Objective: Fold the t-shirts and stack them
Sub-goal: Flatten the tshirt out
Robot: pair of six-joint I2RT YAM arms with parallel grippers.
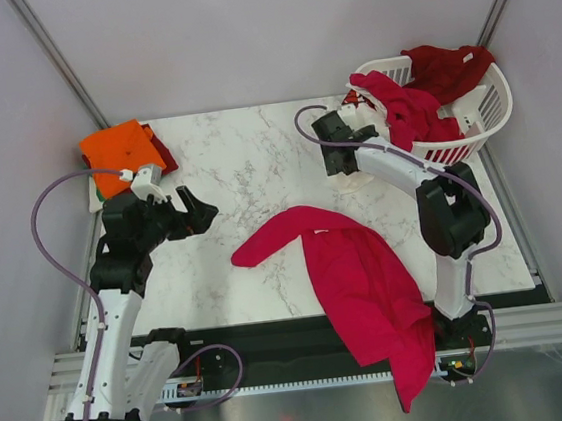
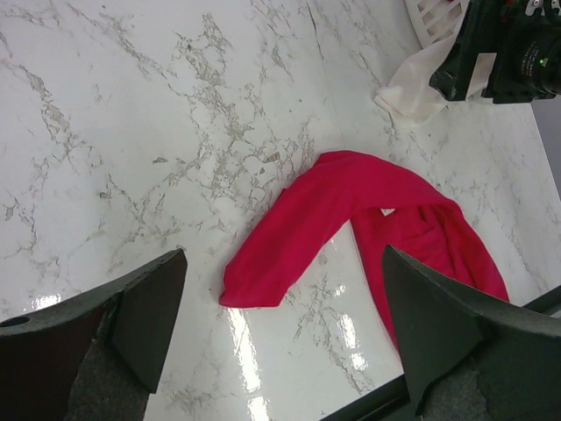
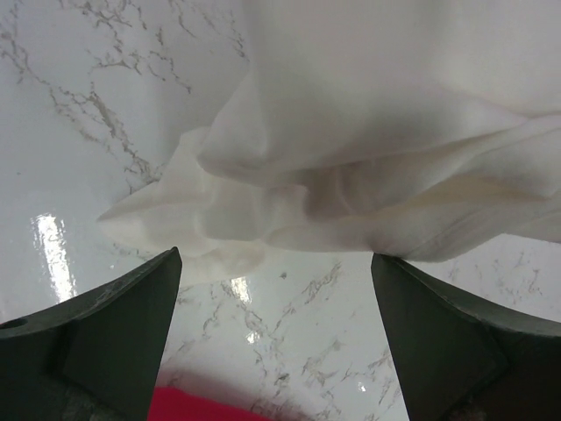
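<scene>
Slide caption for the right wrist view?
Open right gripper facing a crumpled white cloth t-shirt on the white marble tabletop; magenta-red cloth t-shirt edge at bottom.

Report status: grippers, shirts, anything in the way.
Left gripper open, empty, facing magenta t-shirt. Right gripper open over white t-shirt beside basket. Magenta t-shirt unfolded, trailing off table edge. Orange t-shirt folded, far left; nothing blocking.

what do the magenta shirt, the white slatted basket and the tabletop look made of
Magenta-red t-shirt: soft matte cloth, likely cotton knit; it drapes and creases. White slatted basket: rigid moulded plastic, faintly shiny, with even slots. White grey-veined table top: glossy, mirrors the lights; stone or marble-print laminate, cannot tell.
</scene>
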